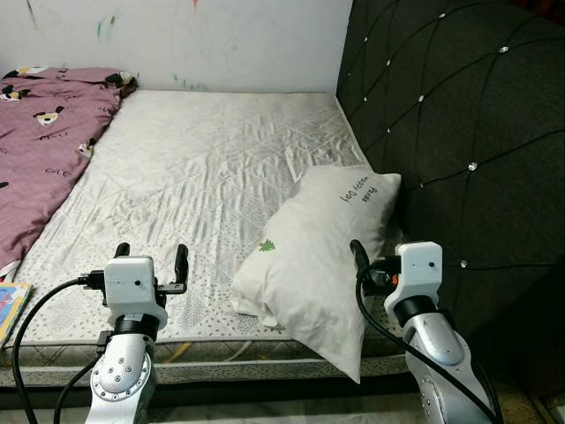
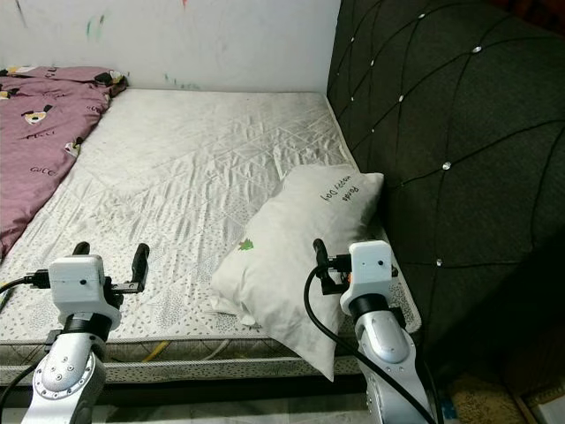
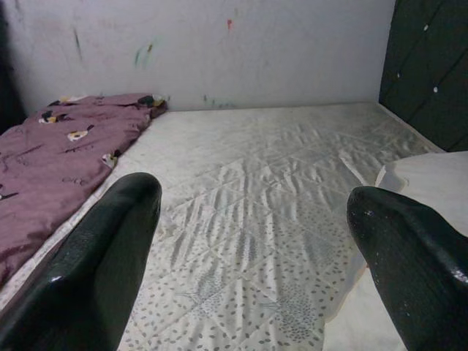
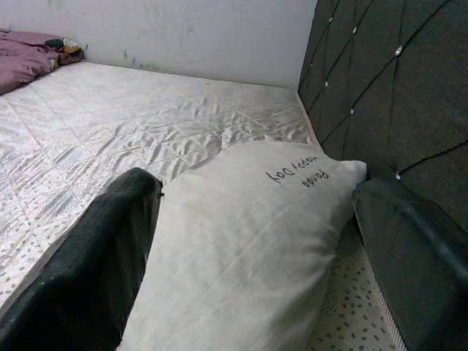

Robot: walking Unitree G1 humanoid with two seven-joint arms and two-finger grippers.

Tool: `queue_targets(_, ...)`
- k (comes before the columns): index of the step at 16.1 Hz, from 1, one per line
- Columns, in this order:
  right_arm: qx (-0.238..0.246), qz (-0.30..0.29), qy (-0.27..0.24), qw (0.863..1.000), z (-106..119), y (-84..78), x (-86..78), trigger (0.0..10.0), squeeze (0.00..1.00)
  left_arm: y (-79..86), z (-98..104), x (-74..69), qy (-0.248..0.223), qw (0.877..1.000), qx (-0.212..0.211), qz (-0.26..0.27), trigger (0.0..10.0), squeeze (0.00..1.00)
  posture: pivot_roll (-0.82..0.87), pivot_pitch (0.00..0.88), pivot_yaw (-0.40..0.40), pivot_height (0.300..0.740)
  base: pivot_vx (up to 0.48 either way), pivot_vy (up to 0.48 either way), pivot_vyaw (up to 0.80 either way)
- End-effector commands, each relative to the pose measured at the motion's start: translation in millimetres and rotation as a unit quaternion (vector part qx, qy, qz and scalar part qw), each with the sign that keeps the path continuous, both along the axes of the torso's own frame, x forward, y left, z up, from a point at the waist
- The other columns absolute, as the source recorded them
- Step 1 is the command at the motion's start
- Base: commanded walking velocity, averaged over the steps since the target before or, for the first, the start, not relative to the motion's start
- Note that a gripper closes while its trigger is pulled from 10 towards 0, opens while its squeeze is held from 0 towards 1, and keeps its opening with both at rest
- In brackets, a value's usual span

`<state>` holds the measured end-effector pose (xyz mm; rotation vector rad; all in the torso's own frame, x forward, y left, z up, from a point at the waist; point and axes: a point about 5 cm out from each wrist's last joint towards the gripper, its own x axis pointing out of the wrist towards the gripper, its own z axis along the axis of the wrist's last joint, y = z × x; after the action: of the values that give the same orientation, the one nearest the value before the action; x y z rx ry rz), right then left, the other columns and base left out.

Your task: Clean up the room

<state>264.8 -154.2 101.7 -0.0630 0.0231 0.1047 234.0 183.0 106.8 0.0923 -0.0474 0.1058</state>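
Holding my right pincer [image 4: 256, 241] wide and empty, I hover over the right side of the pillow [image 1: 322, 256] lying askew on the bed [image 1: 203, 168] by the headboard [image 1: 459, 132]. Soft, light, probably floppy: pinch a corner. Left pincer [image 1: 152, 262] open, idle.

A white pillow [image 1: 319, 262] with dark handwriting and a small green tree print lies slanted on the bed [image 1: 212, 168], its top corner against the dark tufted headboard [image 1: 459, 132] and its lower corner hanging over the bed's near edge.
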Motion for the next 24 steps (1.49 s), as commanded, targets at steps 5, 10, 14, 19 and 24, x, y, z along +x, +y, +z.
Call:
queue_targets(5,0.002,0.016,0.0,1.0,-1,4.4,3.9,10.0,0.0,1.3,-1,1.8,0.002,1.0,0.002,0.0,10.0,0.0,0.01,0.004,-0.006,0.655,0.0,0.0,0.0)
queue_targets(10,0.0,0.021,0.002,1.0,-3,4.9,3.9,10.0,0.0,0.3,-1,3.0,0.0,1.0,0.001,0.002,10.0,0.0,0.01,0.01,-0.006,0.61,0.0,0.0,0.0)
queue_targets(14,-0.005,0.024,0.002,1.0,-3,3.8,8.2,10.0,0.0,-0.4,0,1.5,-0.002,1.0,-0.011,-0.012,10.0,0.0,0.01,0.013,-0.01,0.61,0.0,0.0,0.0)
queue_targets(19,-0.011,0.028,-0.001,1.0,-2,4.8,10.5,10.0,0.0,-2.4,1,0.7,-0.005,1.0,-0.013,-0.022,10.0,0.0,0.01,0.013,-0.01,0.61,0.05,0.0,0.0)
queue_targets(24,-0.017,0.034,-0.005,0.999,-2,6.2,11.1,10.0,0.0,-3.3,1,1.6,-0.006,0.999,-0.013,-0.028,10.0,0.0,0.01,0.018,-0.009,0.61,0.288,0.0,0.0)
